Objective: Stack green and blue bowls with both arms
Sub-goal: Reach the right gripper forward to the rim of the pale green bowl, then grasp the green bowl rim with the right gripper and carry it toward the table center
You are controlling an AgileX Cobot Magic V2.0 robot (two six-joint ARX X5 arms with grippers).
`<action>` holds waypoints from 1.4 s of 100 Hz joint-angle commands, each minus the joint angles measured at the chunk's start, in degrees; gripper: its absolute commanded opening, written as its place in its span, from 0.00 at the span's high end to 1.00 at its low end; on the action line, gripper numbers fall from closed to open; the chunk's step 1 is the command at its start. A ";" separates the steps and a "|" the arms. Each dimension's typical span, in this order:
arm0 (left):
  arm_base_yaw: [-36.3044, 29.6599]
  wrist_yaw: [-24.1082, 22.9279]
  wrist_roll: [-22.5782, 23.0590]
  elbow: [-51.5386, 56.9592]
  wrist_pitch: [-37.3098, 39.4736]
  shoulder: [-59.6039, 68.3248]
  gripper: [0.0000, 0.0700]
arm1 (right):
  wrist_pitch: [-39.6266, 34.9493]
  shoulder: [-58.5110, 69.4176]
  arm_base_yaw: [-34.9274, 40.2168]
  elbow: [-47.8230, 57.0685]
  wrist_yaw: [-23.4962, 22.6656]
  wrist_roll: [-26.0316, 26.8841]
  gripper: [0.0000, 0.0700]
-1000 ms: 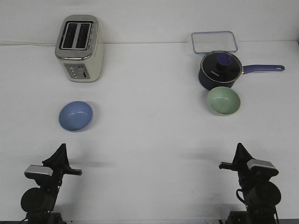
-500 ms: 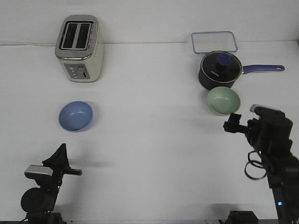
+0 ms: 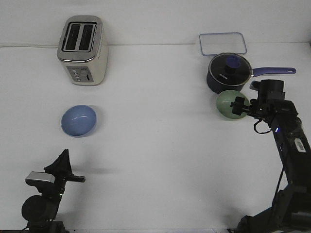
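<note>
The pale green bowl (image 3: 227, 105) sits at the right, just in front of the navy saucepan. My right gripper (image 3: 238, 106) hangs over the bowl's right rim, its black fingers covering that edge; it is open. The periwinkle blue bowl (image 3: 78, 120) sits alone at the left, in front of the toaster. My left arm rests low at the front left, well short of the blue bowl; its gripper (image 3: 63, 162) points up and back, and its jaws cannot be made out.
A cream toaster (image 3: 82, 49) stands at the back left. A navy saucepan (image 3: 227, 73) with a glass lid and a handle pointing right stands directly behind the green bowl. A clear rectangular container (image 3: 222, 43) lies behind the saucepan.
My right arm has risen from its rest at the front right and reached back and left to the green bowl's right rim. The left arm and both bowls have not moved.
</note>
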 commanded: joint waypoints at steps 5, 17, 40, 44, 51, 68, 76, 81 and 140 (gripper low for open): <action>0.02 0.09 -0.11 -1.09 0.57 -0.07 0.98 | 1.55 4.92 -0.74 2.05 -0.44 -1.86 0.21; 0.02 0.09 -0.11 -1.09 0.57 -0.07 0.98 | 3.98 8.55 -1.46 2.16 -2.67 -2.01 0.22; 0.02 0.09 -0.11 -1.09 0.57 -0.07 0.98 | 6.08 11.98 -1.79 2.16 -3.50 -2.01 0.49; 0.02 0.09 -0.11 -1.09 0.57 -0.07 0.98 | 6.01 12.07 -1.79 2.16 -4.04 -2.14 0.64; 0.02 0.09 -0.11 -1.09 0.59 -0.07 0.98 | 6.05 12.22 -1.79 2.16 -4.35 -2.32 0.85; 0.02 0.09 -0.13 -1.09 0.57 -0.07 0.98 | 6.05 12.24 -2.01 2.21 -4.24 -2.97 1.00; 0.02 0.09 -0.11 -1.09 0.57 -0.07 0.98 | 5.53 11.26 -2.21 2.23 -4.28 -3.19 1.00; 0.02 0.09 -0.11 -1.09 0.59 -0.07 0.98 | 5.51 10.14 -2.23 2.23 -4.33 -3.19 1.00; 0.02 0.09 -0.11 -1.09 0.57 -0.07 0.98 | -8.00 -17.53 5.49 0.33 -17.81 -2.64 1.00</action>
